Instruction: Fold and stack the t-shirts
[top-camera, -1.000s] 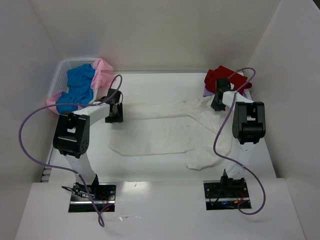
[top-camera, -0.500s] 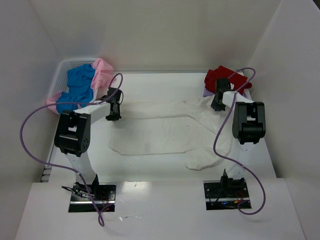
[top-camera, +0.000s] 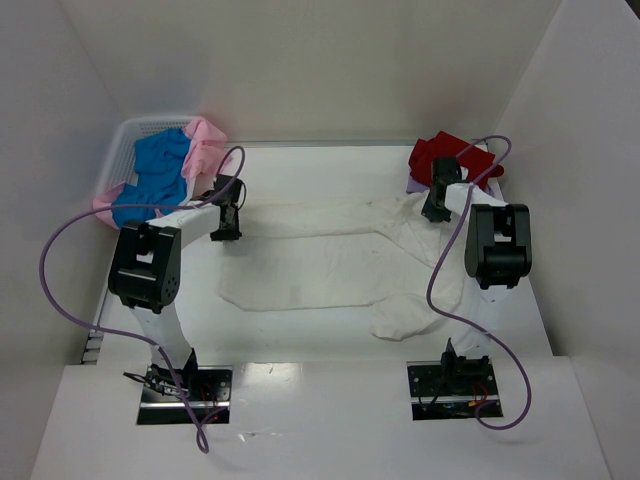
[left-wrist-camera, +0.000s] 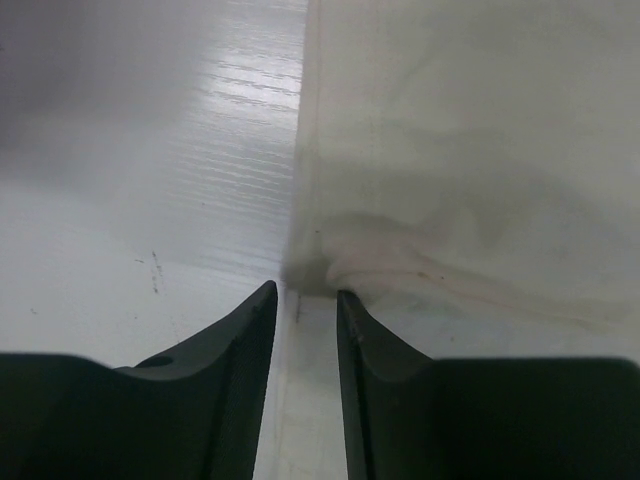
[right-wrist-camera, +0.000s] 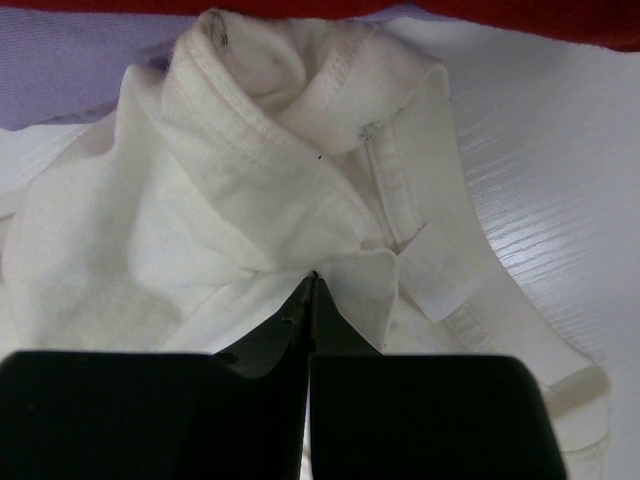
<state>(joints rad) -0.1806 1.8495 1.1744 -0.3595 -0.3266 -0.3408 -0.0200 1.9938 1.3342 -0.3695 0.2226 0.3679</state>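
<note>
Top external, lavender t-shirt (top-camera: 413, 186) mostly hidden

The left arm (top-camera: 148, 262) stretches forward and inward, and the left gripper (left-wrist-camera: 305, 300) points down with its jaws a narrow gap apart. The right arm (top-camera: 497, 245) reaches straight forward, and the right gripper (right-wrist-camera: 311, 285) has its fingers pressed fully together.

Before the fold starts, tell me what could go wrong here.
The left gripper stands open at the edge of the white shirt; a lift now would likely miss it and pull the cloth crooked. The right gripper pinches a bunched fold beside the red shirt and lavender shirt, and could drag them along.
</note>
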